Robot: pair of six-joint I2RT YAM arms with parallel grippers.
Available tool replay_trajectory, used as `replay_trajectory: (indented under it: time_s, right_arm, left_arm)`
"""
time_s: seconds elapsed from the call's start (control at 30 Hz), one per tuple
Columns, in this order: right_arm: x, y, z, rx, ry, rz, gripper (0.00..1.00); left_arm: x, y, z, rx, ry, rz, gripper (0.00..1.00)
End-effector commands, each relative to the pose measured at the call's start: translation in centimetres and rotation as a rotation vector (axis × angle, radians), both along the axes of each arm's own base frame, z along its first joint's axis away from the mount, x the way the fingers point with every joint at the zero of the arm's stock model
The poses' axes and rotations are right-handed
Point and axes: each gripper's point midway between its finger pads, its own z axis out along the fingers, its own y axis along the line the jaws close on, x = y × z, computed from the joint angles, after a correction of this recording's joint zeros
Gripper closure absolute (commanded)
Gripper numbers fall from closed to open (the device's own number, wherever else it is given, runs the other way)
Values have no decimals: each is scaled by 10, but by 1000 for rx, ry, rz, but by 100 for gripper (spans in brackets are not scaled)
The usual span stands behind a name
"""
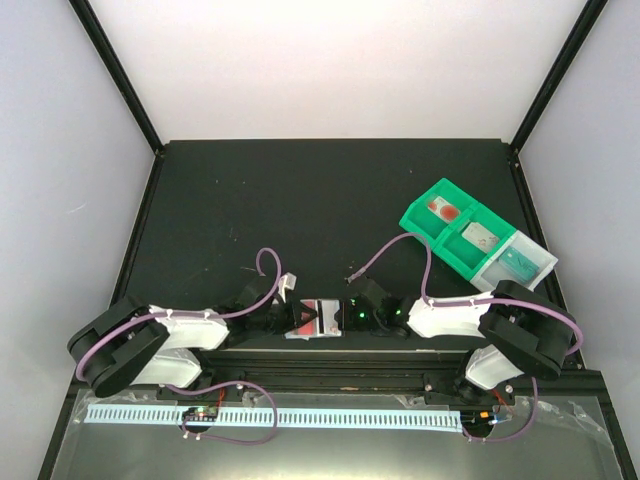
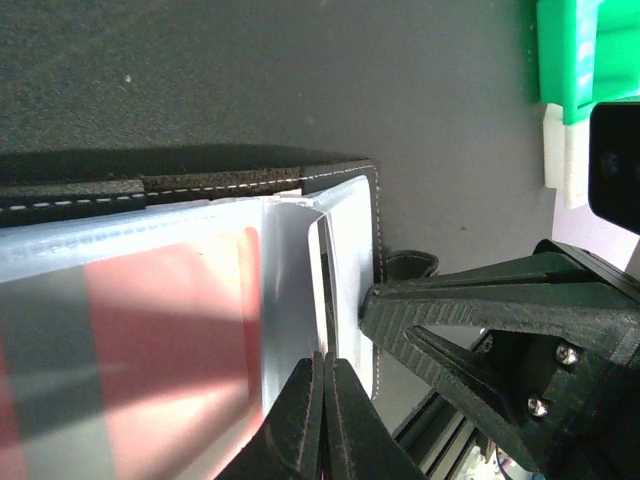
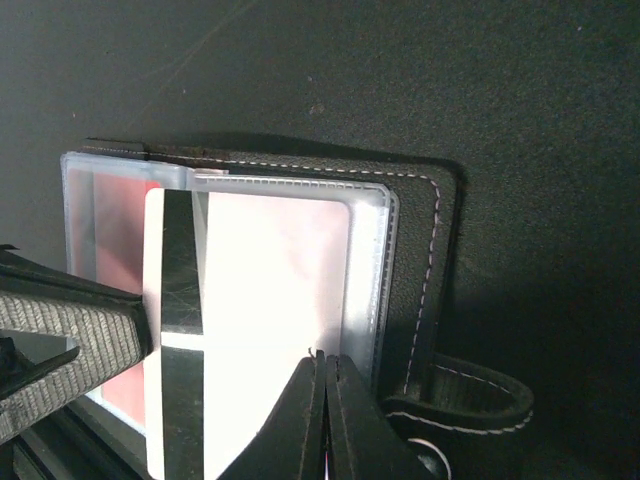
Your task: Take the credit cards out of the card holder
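Observation:
The black card holder [image 1: 314, 319] lies open at the table's near edge, between both grippers. My left gripper [image 2: 325, 362] is shut on the edge of a white card with a black stripe; a red card [image 2: 160, 330] shows inside the pockets. My right gripper [image 3: 325, 358] is shut at the right edge of the clear pockets of the holder [image 3: 415, 240]. The snap tab [image 3: 470, 405] lies at the right. Three credit cards lie in a green tray: white with red [image 1: 443, 210], pale grey [image 1: 480, 238], teal [image 1: 520, 262].
The green-and-clear compartment tray [image 1: 425, 228] stands at the right, tilted, behind the right arm. The table's near metal rail [image 1: 330, 365] runs just below the holder. The right gripper's finger [image 2: 480, 320] crowds the left wrist view.

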Motion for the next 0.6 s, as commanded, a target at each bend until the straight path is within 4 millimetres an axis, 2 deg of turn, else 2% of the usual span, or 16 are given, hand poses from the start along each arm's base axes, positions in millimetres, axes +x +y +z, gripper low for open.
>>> replay_trajectory:
  time_s: [0.0, 0.57]
  right_arm:
    - [-17, -28, -31, -129, 66, -7, 99]
    - [-19, -26, -32, -105, 66, 2, 99]
  left_arm:
    - [-8, -9, 18, -72, -38, -53, 99]
    - [-15, 13, 2, 6, -14, -3, 99]
